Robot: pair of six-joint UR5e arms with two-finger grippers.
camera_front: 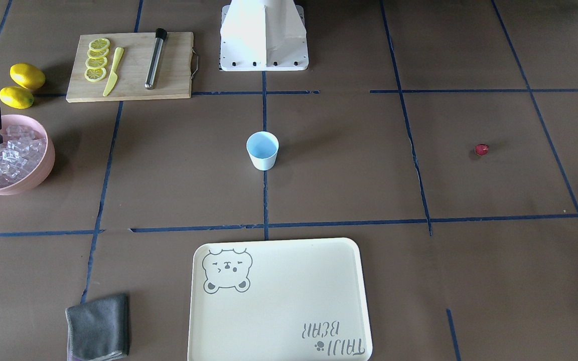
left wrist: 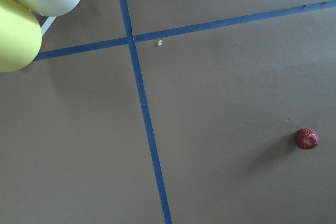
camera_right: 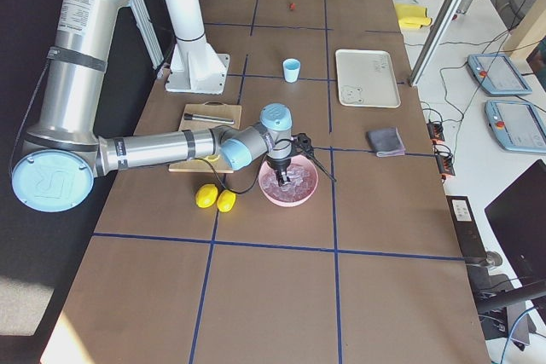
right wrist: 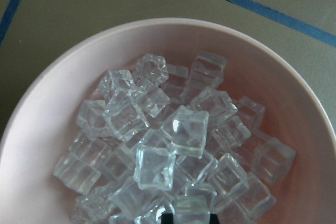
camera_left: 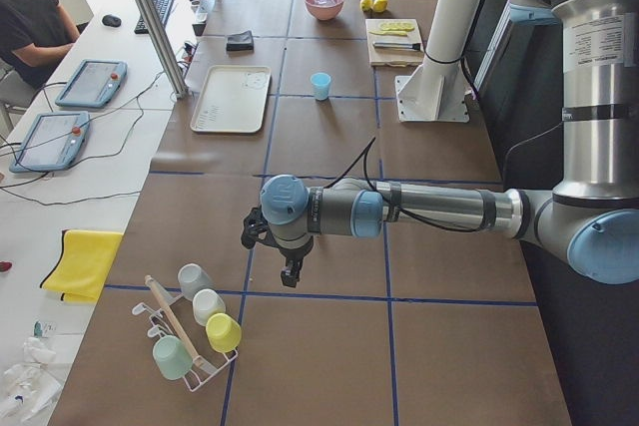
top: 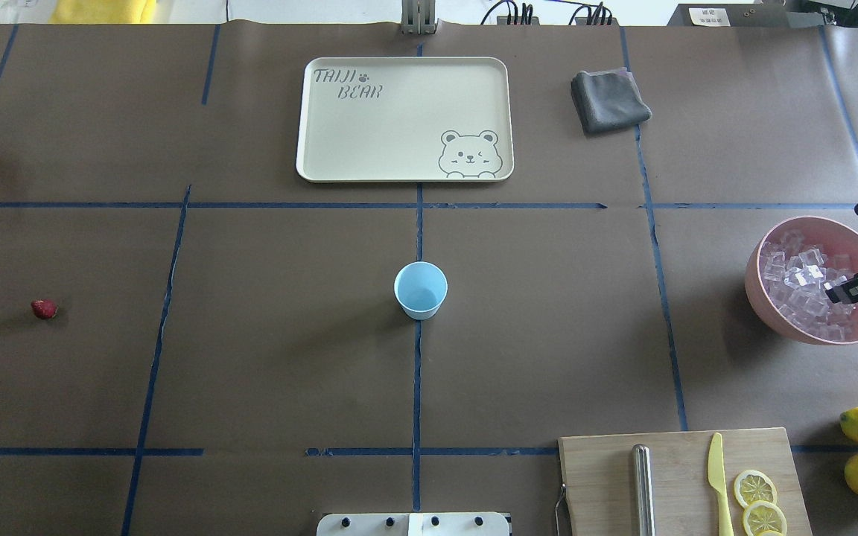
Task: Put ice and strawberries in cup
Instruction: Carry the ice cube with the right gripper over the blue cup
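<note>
Caught only by a side camera, the left gripper [camera_left: 291, 274] hangs over the brown papered table [top: 250, 335], its jaws too small to read as spread or closed. The right gripper [top: 846, 289], cut off at the overhead frame's edge, is sunk in the large pink round bowl [top: 754, 281]; two dark fingertips [right wrist: 167, 217] flank a cube, and whether they pinch it cannot be told. The small light blue tapered plastic cup [top: 420, 290] stands upright at table centre, the heap of clear, glassy ice cubes [right wrist: 173, 145] lies in the bowl at its 3 o'clock, and the tiny dark red strawberry [top: 44, 309] lies alone at its 9 o'clock, well apart.
</note>
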